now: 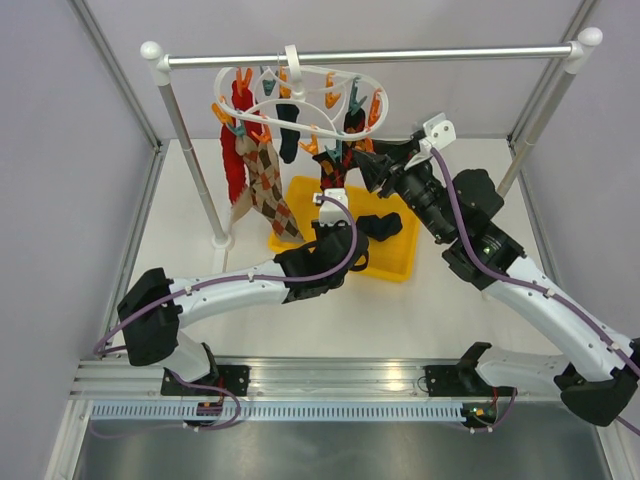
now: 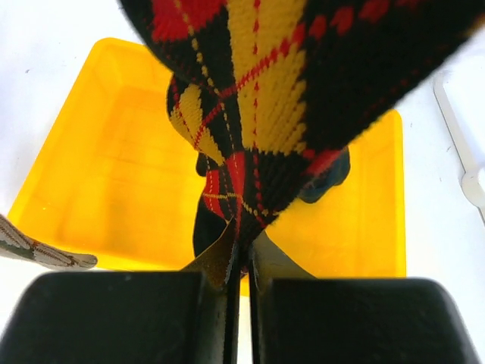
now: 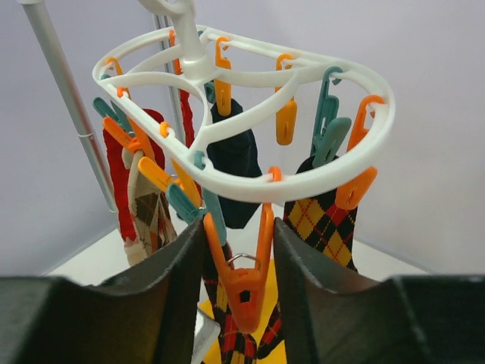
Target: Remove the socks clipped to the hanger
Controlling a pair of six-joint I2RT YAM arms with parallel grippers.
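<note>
The white oval hanger [image 1: 300,95] hangs by its hook from the silver rail, and several socks are clipped to its orange and teal pegs. My left gripper [image 2: 242,250] is shut on the lower end of a black, yellow and red argyle sock [image 2: 265,98] over the tray. That sock [image 3: 242,345] hangs from an orange peg [image 3: 244,292]. My right gripper [image 3: 239,235] stands open with a finger on each side of the peg's spread handles. Red [image 3: 117,189], beige argyle [image 3: 151,220], navy [image 3: 235,163] and another black-yellow argyle sock [image 3: 322,220] hang clipped.
A yellow tray [image 1: 400,262] sits under the hanger with a dark sock [image 1: 380,226] lying in it. The silver rail [image 1: 370,57] rests on two posts; the left post [image 1: 195,160] stands close to the hanging socks. Grey walls enclose the table.
</note>
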